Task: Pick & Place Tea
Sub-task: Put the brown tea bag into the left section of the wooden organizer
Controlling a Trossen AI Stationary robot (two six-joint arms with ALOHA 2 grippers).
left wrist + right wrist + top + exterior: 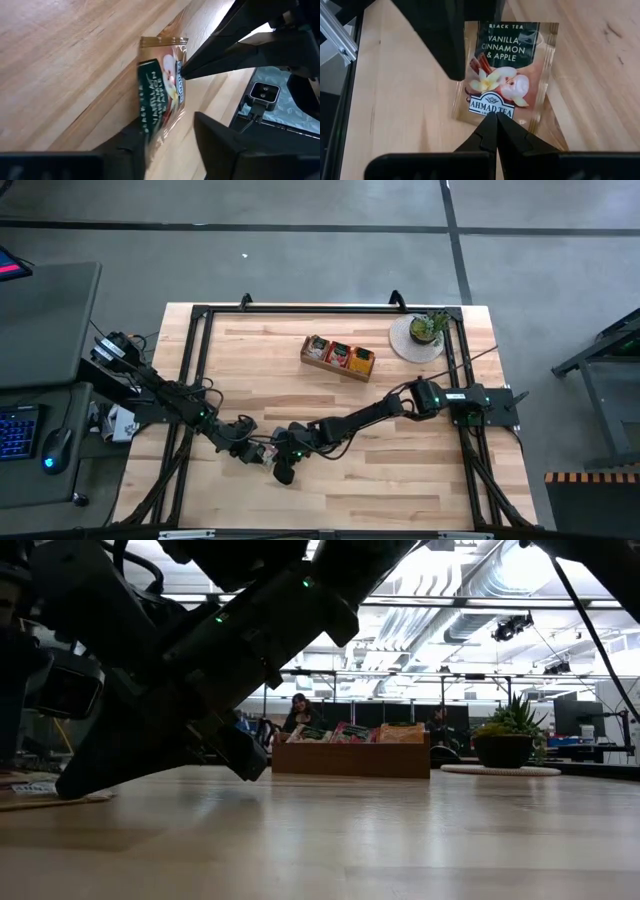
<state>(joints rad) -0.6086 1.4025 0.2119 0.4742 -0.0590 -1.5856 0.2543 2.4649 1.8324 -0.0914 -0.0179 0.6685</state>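
Observation:
One tea sachet (507, 70), printed with a vanilla flower and an apple, hangs just above the tabletop near the front left. My right gripper (496, 117) is shut on it, reaching in from the table's right. My left gripper (167, 122) faces it from the left and is open. Its two fingers stand on either side of the sachet's (162, 85) opposite end, with a clear gap on one side. In the high view both grippers, left (258, 452) and right (280, 458), meet there; the sachet is too small to make out. My right gripper pinches the sachet's brand-label edge (492, 107) between its two fingertips (192, 69). The fingers slant down from the table's right. The sachet sticks out beyond them, tilted and casting a shadow on the wood. I cannot tell whether my left gripper's finger (135, 145) touches the sachet.
A long wooden tray (338, 358) with more sachets stands at the far middle of the table. A small potted plant (427, 328) sits on a pale round mat at the far right. Black frame rails (190, 380) run along the table's sides. People sit in the room beyond (300, 712).

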